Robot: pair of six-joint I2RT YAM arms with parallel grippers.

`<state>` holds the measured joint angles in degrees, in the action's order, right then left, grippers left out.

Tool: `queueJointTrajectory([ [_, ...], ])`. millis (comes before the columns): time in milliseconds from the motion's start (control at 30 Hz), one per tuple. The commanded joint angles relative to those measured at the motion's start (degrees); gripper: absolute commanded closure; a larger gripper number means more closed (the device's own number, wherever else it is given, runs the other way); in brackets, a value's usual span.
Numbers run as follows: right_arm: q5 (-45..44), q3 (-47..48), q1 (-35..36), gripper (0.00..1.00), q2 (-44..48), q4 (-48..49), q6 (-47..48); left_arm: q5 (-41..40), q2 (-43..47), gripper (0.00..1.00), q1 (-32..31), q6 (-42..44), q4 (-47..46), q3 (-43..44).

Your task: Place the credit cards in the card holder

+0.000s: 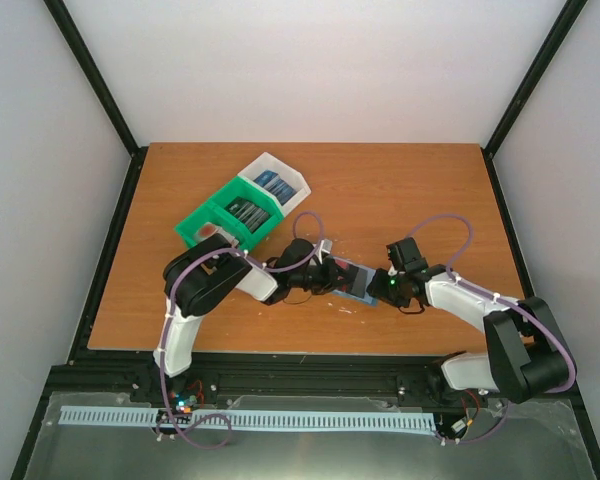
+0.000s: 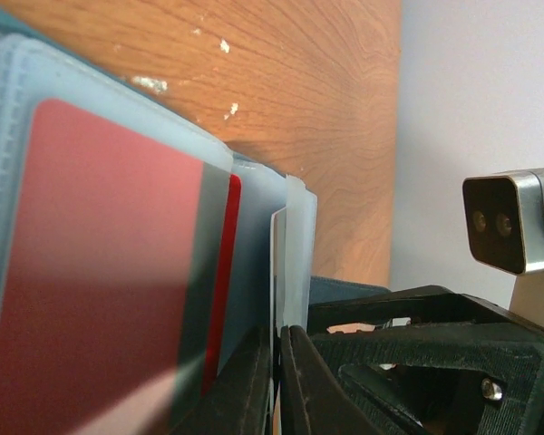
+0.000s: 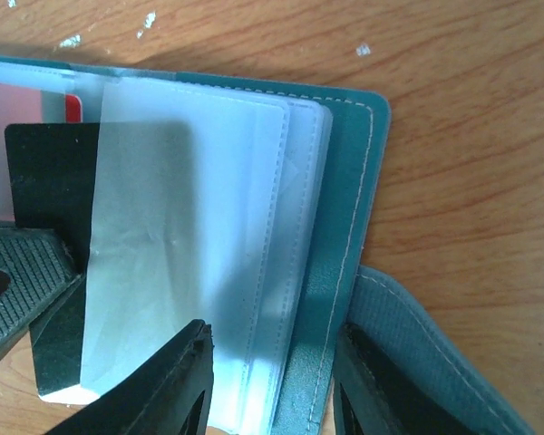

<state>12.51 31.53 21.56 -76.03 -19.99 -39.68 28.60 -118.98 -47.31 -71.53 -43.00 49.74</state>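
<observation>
The teal card holder (image 1: 358, 283) lies open on the table between both grippers, with its clear sleeves (image 3: 208, 227) fanned out. A red credit card (image 2: 109, 272) sits inside one sleeve. My left gripper (image 2: 279, 331) is shut on the thin edge of a dark credit card (image 3: 50, 172), which is partly slid under a sleeve. My right gripper (image 3: 272, 349) stands open, its jaws straddling the sleeves and the holder's teal cover (image 3: 344, 181) at the right edge. In the top view the left gripper (image 1: 332, 277) is just left of the holder and the right gripper (image 1: 378, 290) just right of it.
A green bin (image 1: 220, 222) and a white bin (image 1: 277, 182) holding more cards stand behind the left arm. The holder's strap (image 3: 417, 317) lies on the wood beside the right finger. The table's near edge is close in front of the holder.
</observation>
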Motion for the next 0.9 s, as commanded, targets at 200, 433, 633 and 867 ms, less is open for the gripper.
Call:
queueJointTrajectory([
  [200,5.0,-1.2,-0.5,0.61,1.5,-0.5,4.9,3.9,-2.9,0.91,-0.7,2.9,0.2,5.3],
  [433,6.7,-0.3,-2.4,0.58,1.8,-1.5,7.9,5.5,-2.8,0.85,-0.7,5.1,1.8,5.6],
  [633,3.2,1.3,-2.6,0.56,1.6,-3.7,7.7,3.9,-0.1,0.74,-0.7,10.2,10.7,6.2],
  [867,-0.6,2.1,-2.6,0.56,1.2,-5.8,6.8,0.1,3.4,0.62,-0.7,16.2,22.0,8.8],
])
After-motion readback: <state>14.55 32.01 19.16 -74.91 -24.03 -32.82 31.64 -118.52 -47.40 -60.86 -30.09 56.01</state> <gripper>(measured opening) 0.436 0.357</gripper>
